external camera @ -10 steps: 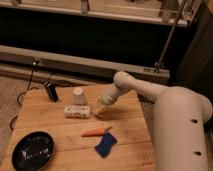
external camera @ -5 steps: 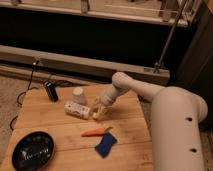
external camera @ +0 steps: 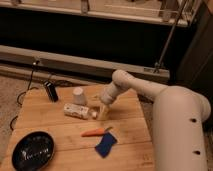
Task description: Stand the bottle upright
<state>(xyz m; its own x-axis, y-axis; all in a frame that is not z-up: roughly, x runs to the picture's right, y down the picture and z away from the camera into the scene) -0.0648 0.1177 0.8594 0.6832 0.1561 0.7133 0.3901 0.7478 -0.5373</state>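
One gripper [external camera: 103, 111] is all you have to watch. It sits low over the wooden table [external camera: 55, 125], just beside the bottle [external camera: 76, 110] at its capped right end. You cannot tell whether it touches the cap, nor whether the gripper is open or closed; from this angle it reads as one tan block. The bottle lies on its side, not upright. Its length runs left to right with a slight slant, the cap end a little nearer to you. The white arm [external camera: 135, 85] comes down to the gripper from behind and to the right of the bottle. It bends out of the robot's big pale body [external camera: 180, 130], which stands well to the bottle's right.

Just behind the bottle you see the white cup [external camera: 78, 96], standing near it but apart. Farther behind the bottle and to its left, the black can [external camera: 50, 91] stands upright. In front of the bottle and a little to its right lies an orange carrot [external camera: 96, 132], and farther from the bottle on that same side is a flat blue piece [external camera: 105, 145]. Well in front of the bottle and to its left rests a black plate [external camera: 33, 150].
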